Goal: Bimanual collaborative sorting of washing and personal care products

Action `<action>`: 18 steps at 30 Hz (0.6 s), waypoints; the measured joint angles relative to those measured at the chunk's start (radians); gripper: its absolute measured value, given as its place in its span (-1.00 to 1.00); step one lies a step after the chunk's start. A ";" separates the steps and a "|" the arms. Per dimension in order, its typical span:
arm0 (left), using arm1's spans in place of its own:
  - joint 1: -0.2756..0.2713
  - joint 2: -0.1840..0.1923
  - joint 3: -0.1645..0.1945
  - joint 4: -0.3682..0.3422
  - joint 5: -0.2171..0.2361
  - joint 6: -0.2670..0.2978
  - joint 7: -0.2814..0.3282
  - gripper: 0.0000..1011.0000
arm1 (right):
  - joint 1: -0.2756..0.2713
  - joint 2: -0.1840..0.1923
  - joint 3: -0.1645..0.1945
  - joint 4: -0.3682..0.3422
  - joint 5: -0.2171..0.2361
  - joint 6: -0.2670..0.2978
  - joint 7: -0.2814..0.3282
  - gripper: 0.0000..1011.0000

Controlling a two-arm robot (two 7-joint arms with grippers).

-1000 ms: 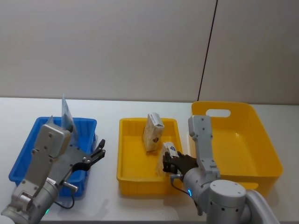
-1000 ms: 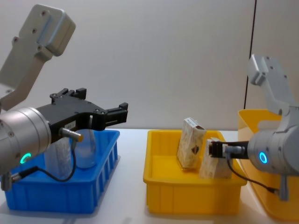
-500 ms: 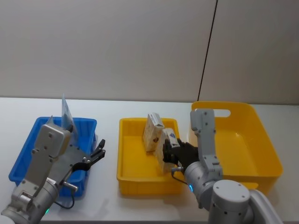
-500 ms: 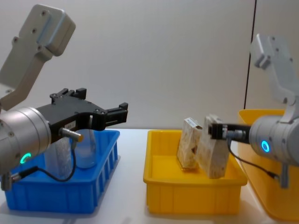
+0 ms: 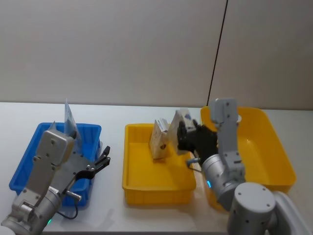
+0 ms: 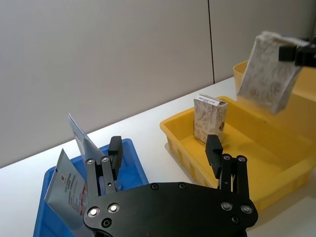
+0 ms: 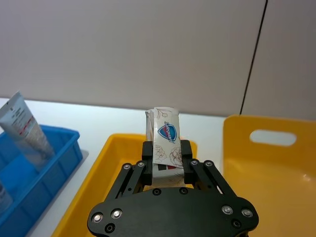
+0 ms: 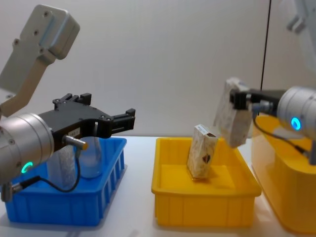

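Tube (image 5: 69,118) in left bin (image 5: 25,160); carton (image 5: 159,140) in middle tray (image 5: 145,169); second carton (image 5: 179,130) above tray; tub (image 5: 281,152) right

Finish noted: held carton (image 8: 231,120) and standing carton (image 8: 201,159) are printed marbled paperboard with a low sheen. Small yellow tray (image 8: 202,210), blue tray (image 8: 64,210) and large yellow bin (image 5: 259,159) are smooth moulded plastic with a slight gloss. Tube (image 7: 23,129) is soft glossy plastic. Left gripper (image 6: 164,145) is matt black, with bright screw heads.
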 joint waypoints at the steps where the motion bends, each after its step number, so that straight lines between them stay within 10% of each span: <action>1: 0.000 0.000 0.000 0.000 0.000 0.000 0.000 0.98 | -0.001 0.004 0.002 -0.010 -0.010 -0.005 -0.003 -0.42; 18: 0.000 0.000 0.000 0.000 0.000 0.000 0.000 0.98 | -0.024 0.066 0.058 -0.122 -0.096 0.089 -0.062 -0.42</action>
